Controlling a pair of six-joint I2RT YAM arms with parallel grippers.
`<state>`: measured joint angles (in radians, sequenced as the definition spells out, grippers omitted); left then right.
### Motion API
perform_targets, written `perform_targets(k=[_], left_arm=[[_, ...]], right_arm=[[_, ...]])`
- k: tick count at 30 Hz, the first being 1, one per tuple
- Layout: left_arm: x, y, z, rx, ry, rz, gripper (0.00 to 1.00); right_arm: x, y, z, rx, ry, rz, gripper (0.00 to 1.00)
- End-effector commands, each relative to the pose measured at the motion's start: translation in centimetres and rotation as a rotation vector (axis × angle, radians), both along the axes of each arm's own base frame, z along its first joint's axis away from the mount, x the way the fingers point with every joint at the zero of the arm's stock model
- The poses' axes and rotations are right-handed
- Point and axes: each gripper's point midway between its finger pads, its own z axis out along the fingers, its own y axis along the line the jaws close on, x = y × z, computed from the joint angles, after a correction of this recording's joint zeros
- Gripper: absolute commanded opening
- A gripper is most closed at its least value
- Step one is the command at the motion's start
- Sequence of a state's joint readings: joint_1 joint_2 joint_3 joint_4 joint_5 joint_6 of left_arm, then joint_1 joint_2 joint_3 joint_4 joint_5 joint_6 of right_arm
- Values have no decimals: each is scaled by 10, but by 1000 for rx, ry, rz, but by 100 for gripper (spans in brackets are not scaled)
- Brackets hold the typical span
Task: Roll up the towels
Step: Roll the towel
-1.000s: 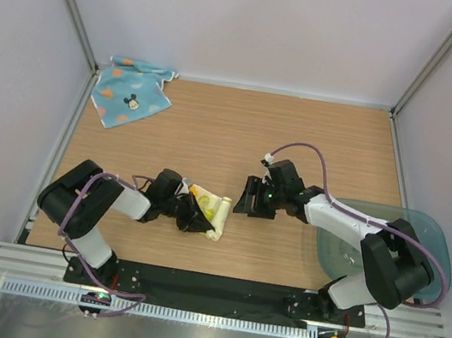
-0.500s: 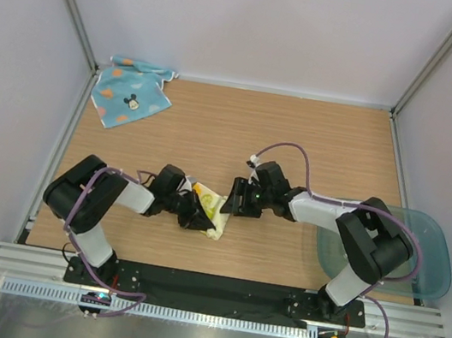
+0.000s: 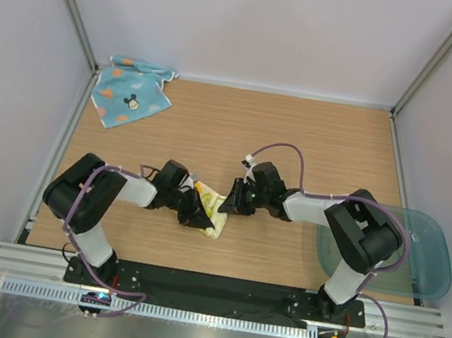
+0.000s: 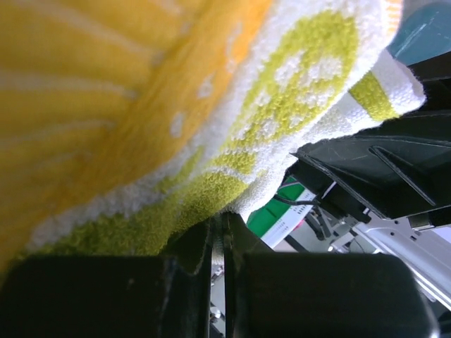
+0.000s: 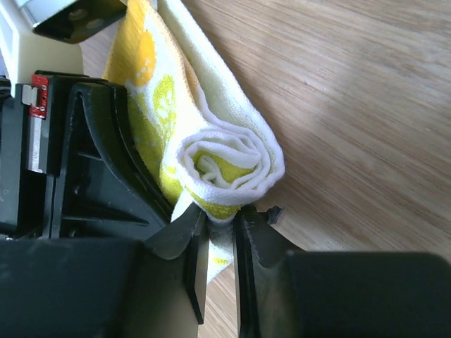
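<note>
Nearest the bases, the yellow towel (image 3: 209, 210) lies on the table (image 3: 317, 141) between the two arms, only partly wound into a roll. The right wrist view shows its spiral end-on.

The left gripper (image 4: 218, 236) is clenched tight. A thin fold of the cloth is drawn in between its fingers, and the bulk of the towel bulges over them. Judged purpose: it anchors one end so that the roll does not unwind.

The right gripper (image 5: 220, 218) meets the opposite end, its fingers (image 5: 190, 239) narrowed onto the roll itself. The roll's end is pinched between the tips, its spiral bulging above them. Judged purpose: a second hold, to tighten or lift the roll.

Further off to the right, the clear tub (image 3: 441, 257) sits by the table's right edge, well apart. Farthest, the blue towel (image 3: 130, 94) lies unrolled and loosely spread in the far left corner, untouched.
</note>
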<state>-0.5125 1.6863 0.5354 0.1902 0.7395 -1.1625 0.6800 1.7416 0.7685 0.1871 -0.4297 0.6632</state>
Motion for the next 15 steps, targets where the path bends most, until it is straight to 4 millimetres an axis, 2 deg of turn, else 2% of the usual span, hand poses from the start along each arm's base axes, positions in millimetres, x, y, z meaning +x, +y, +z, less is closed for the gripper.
perform_targets(k=[1,2,7,8,9,11,13,15], left_arm=[[-9,28,-23,209,20,-7,2],[2,28,-15,227,-30,3,5],[12,44,3,342,-134,-21,16],[8,49,8,373,-140,-26,19],[15,50,14,404,-188,-23,19],[14,58,22,475,-229,-41,21],[25,58,42,533,-347,-37,21],[26,59,56,585,-433,-54,22]], right_arm=[[9,-2,-3,-32,-34,-42,16],[7,-5,-5,-51,-21,-45,15],[10,-9,-8,-95,-8,-67,13],[10,-9,-8,-100,-6,-67,13],[10,-10,-10,-105,1,-67,13],[10,-9,-10,-107,10,-69,12],[10,-8,-11,-105,15,-70,12],[10,-7,-11,-106,25,-71,11]])
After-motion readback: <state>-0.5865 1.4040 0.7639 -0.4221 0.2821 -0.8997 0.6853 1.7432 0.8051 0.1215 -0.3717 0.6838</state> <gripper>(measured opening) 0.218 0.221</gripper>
